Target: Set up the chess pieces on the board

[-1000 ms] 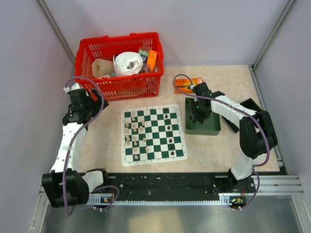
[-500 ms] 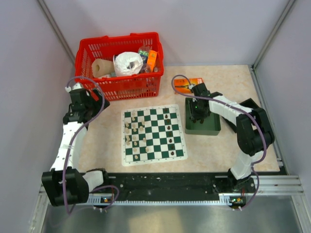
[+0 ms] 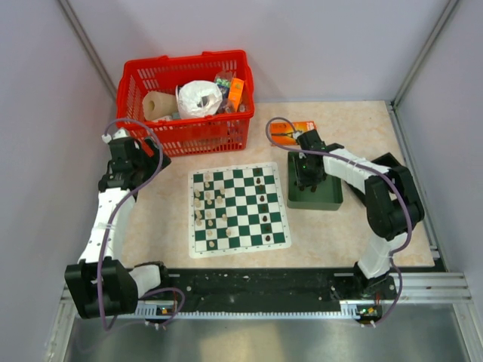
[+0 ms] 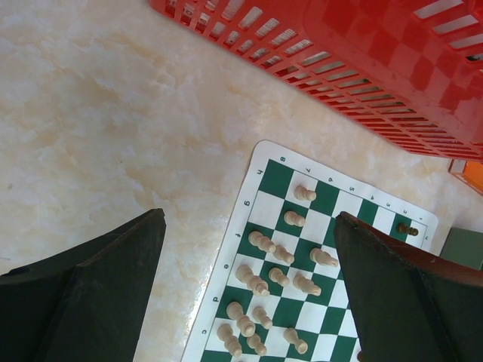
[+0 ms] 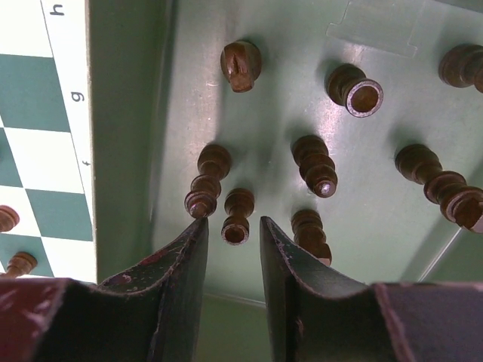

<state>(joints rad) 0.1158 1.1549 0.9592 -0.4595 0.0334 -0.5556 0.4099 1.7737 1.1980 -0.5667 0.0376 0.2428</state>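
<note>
The green-and-white board (image 3: 238, 251) lies mid-table. Cream chess pieces (image 3: 204, 204) crowd its left side, and a few dark ones (image 3: 264, 200) stand on its right side. Several dark pieces stand in the dark green tray (image 3: 323, 199). My right gripper (image 3: 306, 177) hangs low over that tray. Its jaws (image 5: 234, 222) are open a little. A standing dark piece (image 5: 238, 205) sits just ahead of the fingertips, untouched. My left gripper (image 4: 249, 219) stands wide open and holds nothing, above the table left of the board, with cream pieces (image 4: 263, 241) to its right.
A red basket (image 3: 189, 134) of packages stands at the back left, close behind the board. An orange packet (image 3: 298, 130) lies behind the tray. A black object (image 3: 389, 162) sits by the right wall. The tray's left wall (image 5: 124, 151) runs along the board's edge.
My right gripper has shifted slightly toward the far side over the tray and its jaws have narrowed a touch. The left arm has barely moved.
</note>
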